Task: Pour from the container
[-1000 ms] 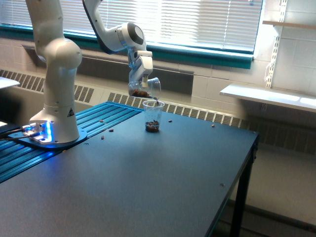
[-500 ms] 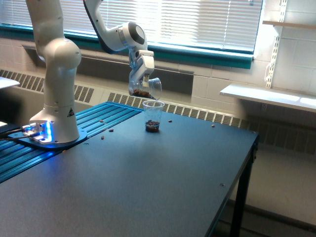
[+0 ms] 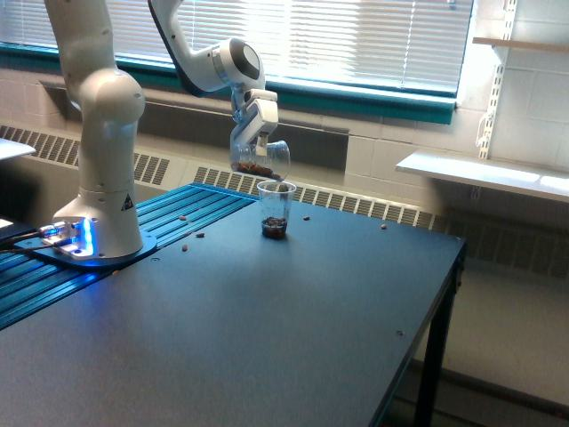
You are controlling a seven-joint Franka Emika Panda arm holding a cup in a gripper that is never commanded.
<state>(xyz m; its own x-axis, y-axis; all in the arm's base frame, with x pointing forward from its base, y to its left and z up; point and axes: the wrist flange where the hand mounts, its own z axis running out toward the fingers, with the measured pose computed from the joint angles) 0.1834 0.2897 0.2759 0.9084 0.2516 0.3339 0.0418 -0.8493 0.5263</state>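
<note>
Exterior view picks it up with the gripper high above the far part of the tabletop, its fingers pinching the container from above. That clear, rounded tumbler is tipped right over on its side, mouth pointing to the exterior view's right and slightly down, and a dark brown heap of granules sits along its lower wall, close to the lip.

Directly beneath the mouth stands the smaller cup, upright on the tabletop, clear plastic, with a dark layer already collected in its bottom. The container's rim hangs just above that cup's rim; whether the two touch is too fine to tell from here, and no falling stream can be made out either.

Out from there, a scatter of stray granules dots the tabletop: a few to the left near the blue ribbed panel, a couple to the right of the cup. The arm's white base stands at the left, with the blinds and window ledge behind.

So where does that leave the pour? Well under way, I'd say, but not finished: some has clearly landed in the receiving cup, yet a good share remains in the container. Emptying it likely calls for more tilt, held squarely over that narrow mouth, since misses look easy.
</note>
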